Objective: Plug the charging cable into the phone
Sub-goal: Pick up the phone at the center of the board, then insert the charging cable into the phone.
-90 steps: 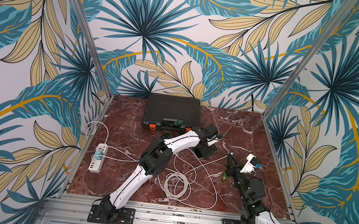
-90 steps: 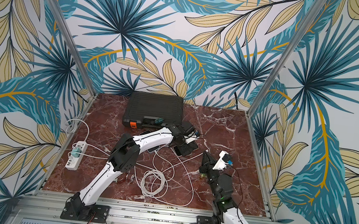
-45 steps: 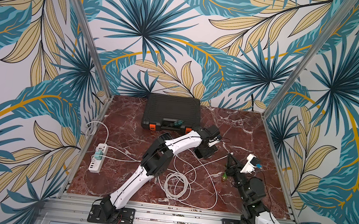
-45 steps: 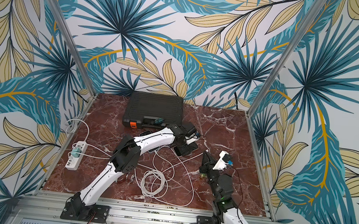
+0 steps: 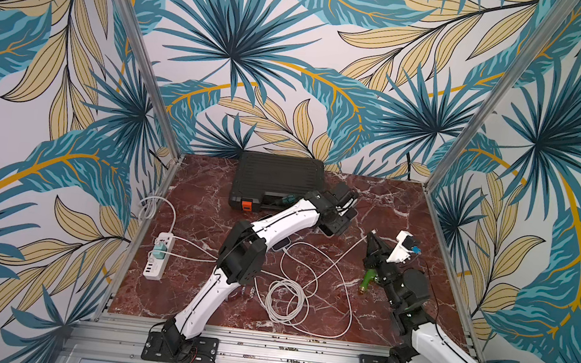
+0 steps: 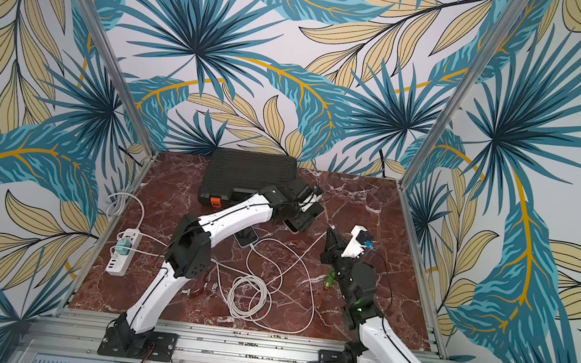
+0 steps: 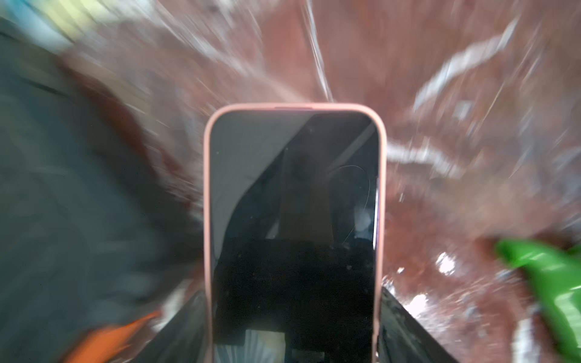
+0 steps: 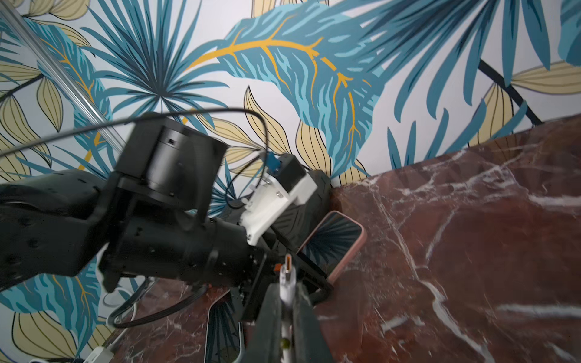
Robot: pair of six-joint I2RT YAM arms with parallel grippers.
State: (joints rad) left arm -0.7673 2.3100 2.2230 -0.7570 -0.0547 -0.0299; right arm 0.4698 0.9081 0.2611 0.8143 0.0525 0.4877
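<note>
Left gripper [image 7: 294,292] clamps the phone [image 7: 294,188] by its 2 long edges; it seems rigid, fragile, slippery. Right gripper [image 8: 289,301] pinches the stiff plug [image 8: 287,273], probably the best place; the cable [image 8: 284,327] is limp.

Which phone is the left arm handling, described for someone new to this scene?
Find the black tool case at the back of the marble table. Beside it, the left gripper holds a phone at a tilt. Its pink case sets it apart from the second phone lying flat under that arm.
</note>
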